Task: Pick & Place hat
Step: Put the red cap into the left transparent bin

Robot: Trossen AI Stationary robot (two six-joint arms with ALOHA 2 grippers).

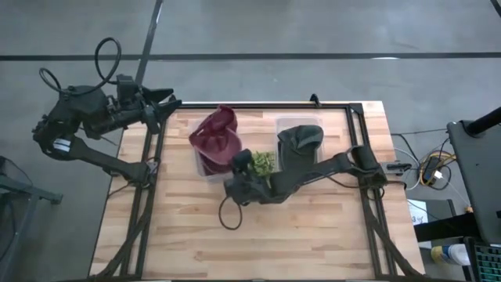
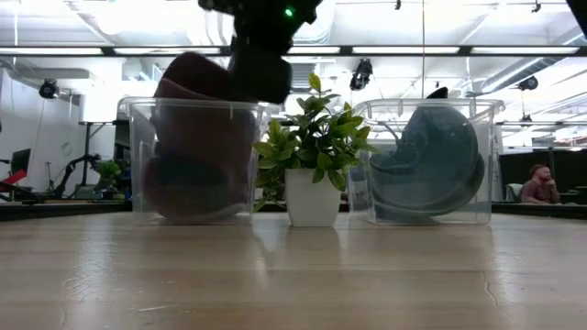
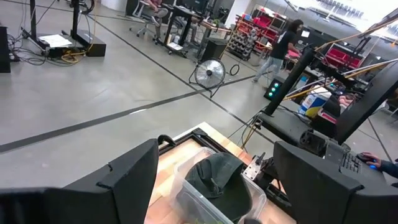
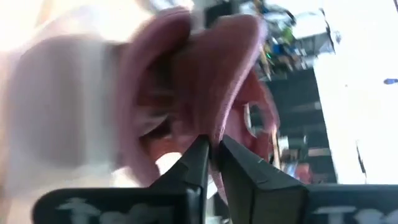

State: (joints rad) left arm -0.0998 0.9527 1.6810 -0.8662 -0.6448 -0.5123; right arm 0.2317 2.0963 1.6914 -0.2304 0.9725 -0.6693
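Observation:
The maroon hat (image 1: 217, 133) sits in the left clear bin (image 2: 138, 165), its top sticking up above the bin's rim (image 2: 188, 78). My right gripper (image 4: 214, 152) is over that bin's right side, shut on the hat. A dark green hat (image 1: 300, 138) rests inside the right clear bin (image 2: 491, 156), leaning against its walls. My left gripper (image 3: 211, 186) waits off the table's far left corner, open and touching nothing. My right gripper pinches an edge of the maroon hat (image 4: 217, 127) between its two fingertips (image 4: 198, 158), which are almost closed together. It comes from above the bin's right side, slanting down. The hat's lower part (image 2: 193, 197) lies inside the bin.
A small potted plant (image 2: 312, 170) stands between the two bins, right beside my right gripper (image 1: 237, 162). The near half of the wooden table (image 1: 258, 243) is bare. A black frame (image 1: 258, 106) runs along the table's far edge.

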